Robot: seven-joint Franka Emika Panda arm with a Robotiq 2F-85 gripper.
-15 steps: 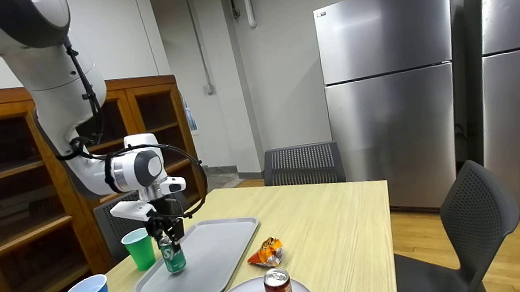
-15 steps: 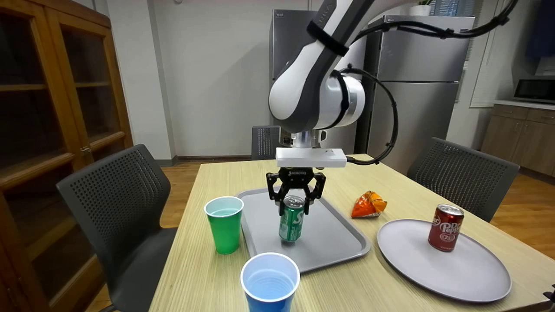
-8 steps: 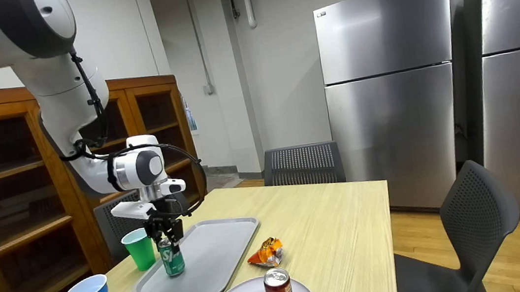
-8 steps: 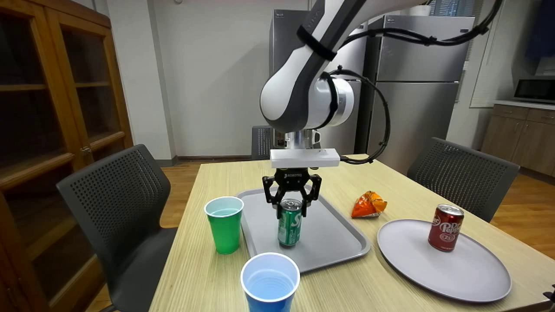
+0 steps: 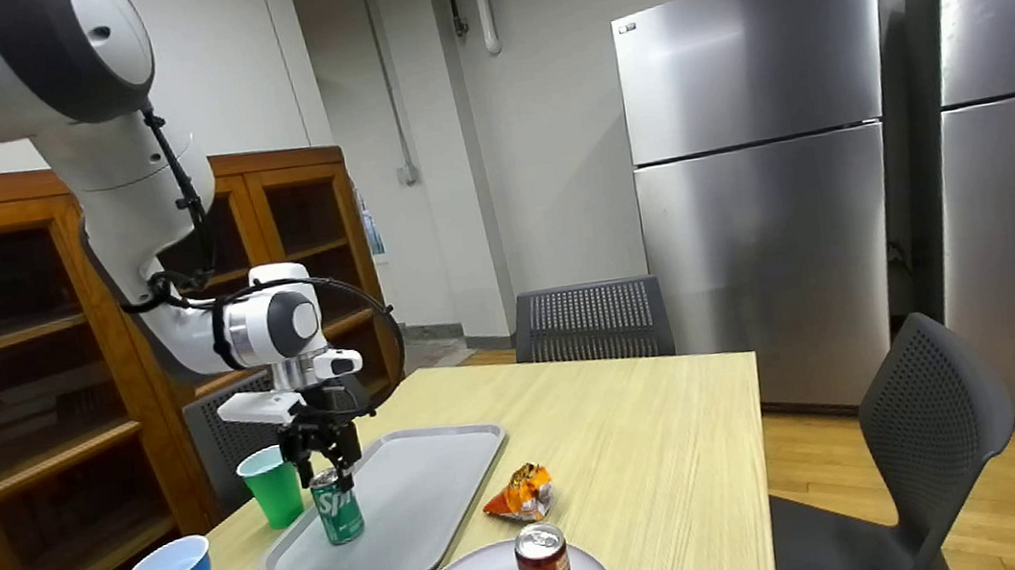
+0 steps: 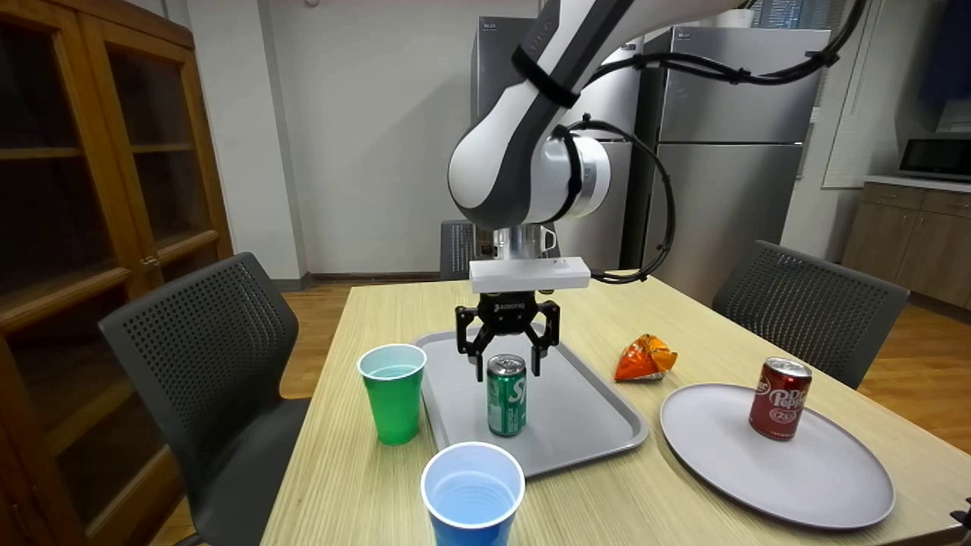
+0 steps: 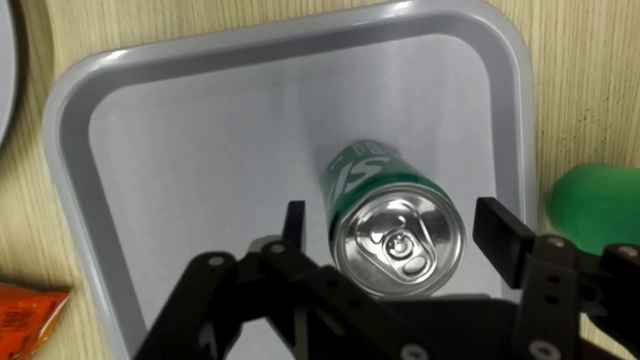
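Wrist view | gripper [image 7: 391, 218] aimed down | 2 fingers [image 7: 500, 240] spread wide astride green can [image 7: 395, 235], holding nothing

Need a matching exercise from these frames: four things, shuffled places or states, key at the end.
Things:
1. Sprite can
2. Dr Pepper can
3. orange snack bag
4. pincer

Places or states:
A. on the round plate
B. open, gripping nothing
C. upright on the grey tray
D. directly on the tabletop

Pairs: 1-C, 2-A, 3-D, 4-B
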